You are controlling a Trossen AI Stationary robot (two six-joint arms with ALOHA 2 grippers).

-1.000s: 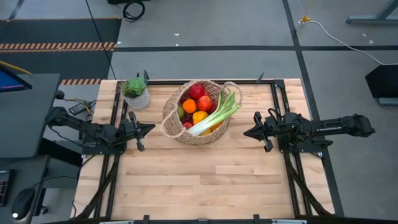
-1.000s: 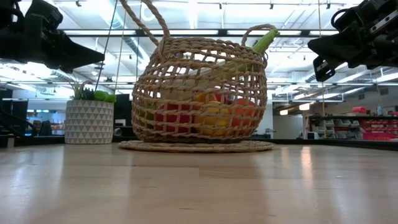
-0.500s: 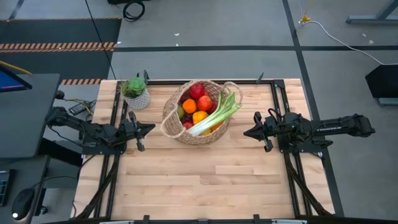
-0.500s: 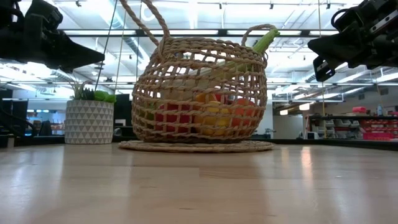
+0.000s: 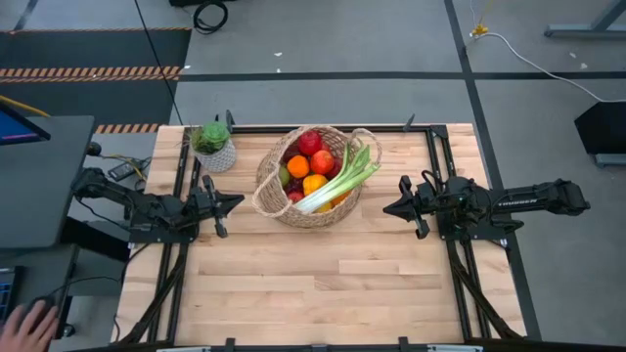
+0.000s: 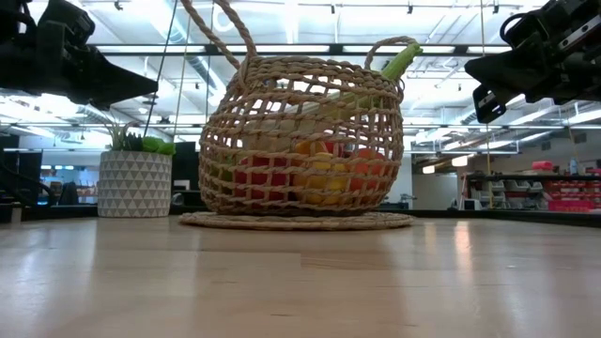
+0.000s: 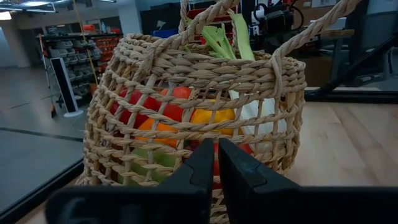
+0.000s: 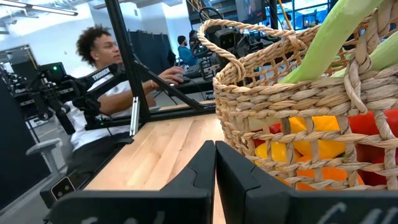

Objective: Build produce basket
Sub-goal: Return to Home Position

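Wicker basket (image 5: 266, 200), round and tan with two loop handles (image 6: 221, 38), stands on the far middle of a pale wood bench (image 5: 323, 284) between two dark arms. The left gripper (image 5: 238, 201) hangs just beside the basket's left wall, pointing at it without touching. In its wrist view the two fingers (image 7: 199, 165) are pressed together with nothing between them. The right gripper (image 5: 388, 208) hangs a little farther off on the basket's right side, also pointing at it. Its fingers (image 8: 199, 165) are likewise closed on nothing. In the low view both grippers are raised above the bench, level with the basket's upper half.

All the produce (image 5: 314, 183) lies inside the basket. Counted from above, there are two red apples (image 5: 310, 143), one orange, one yellow bell pepper and one leek (image 5: 337, 181). The leek lies slantwise, its green leaves reaching over the far right rim. A patch of green shows at the left inside edge, a patch of yellow under the leek, and a bit of dark red near the front. What these are cannot be told.

One potted plant (image 5: 213, 145) in a white patterned pot stands near the basket's far left, apart from it.

White lettering (image 5: 516, 202) runs along the right arm, too small to read.

A seated person (image 8: 102, 81) shows beyond the bench in the right wrist view. A hand (image 5: 29, 321) shows at the high view's lower left corner.
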